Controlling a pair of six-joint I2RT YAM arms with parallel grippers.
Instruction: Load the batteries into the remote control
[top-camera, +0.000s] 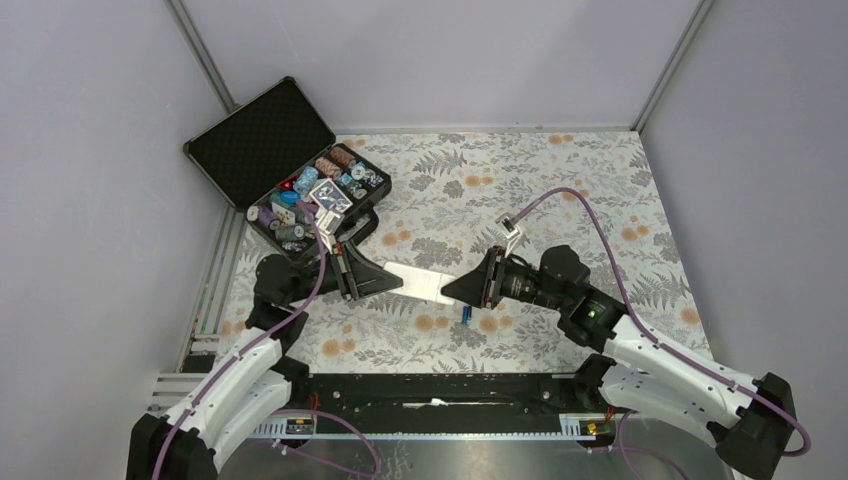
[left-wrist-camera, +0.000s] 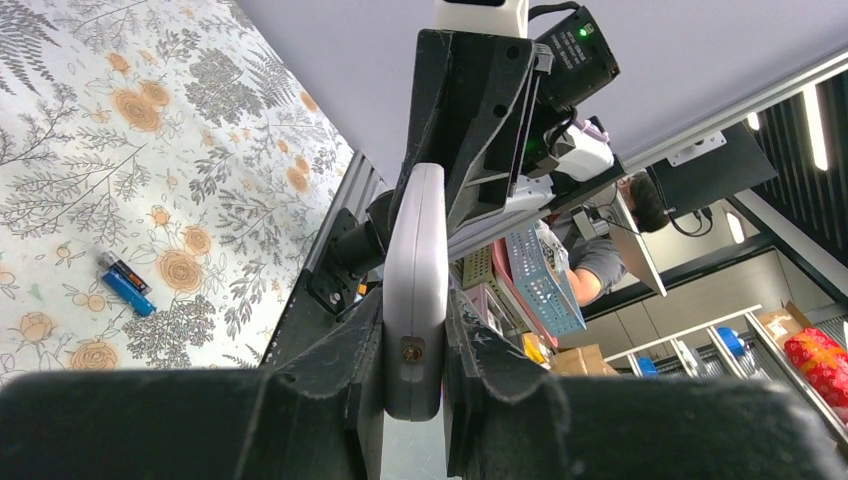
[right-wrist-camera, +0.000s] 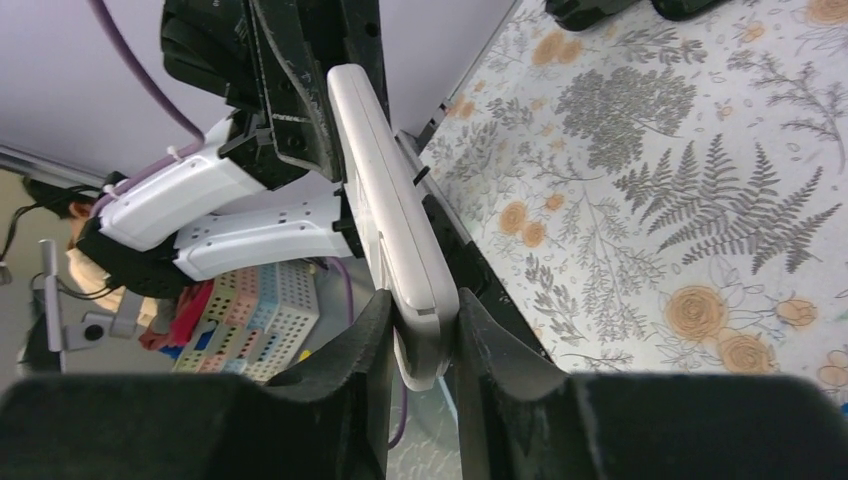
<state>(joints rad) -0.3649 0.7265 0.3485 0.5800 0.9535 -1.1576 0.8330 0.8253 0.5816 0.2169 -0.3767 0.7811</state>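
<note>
Right now I see remote control (top-camera: 420, 281) held off table between both arms, 1 end in each. I have left gripper (top-camera: 392, 280) clamped on its left end and right gripper (top-camera: 452, 289) clamped on its right end. Wrist views show fingers pressed against both flat faces. 2 batteries (left-wrist-camera: 122, 281) lie side by side on floral tablecloth (top-camera: 560, 190), 1 blue, 1 darker, just on near side of remote, closer to right gripper. Open black case (top-camera: 262, 140) with poker chips (top-camera: 318, 190) sits far left, well apart from batteries.
</note>
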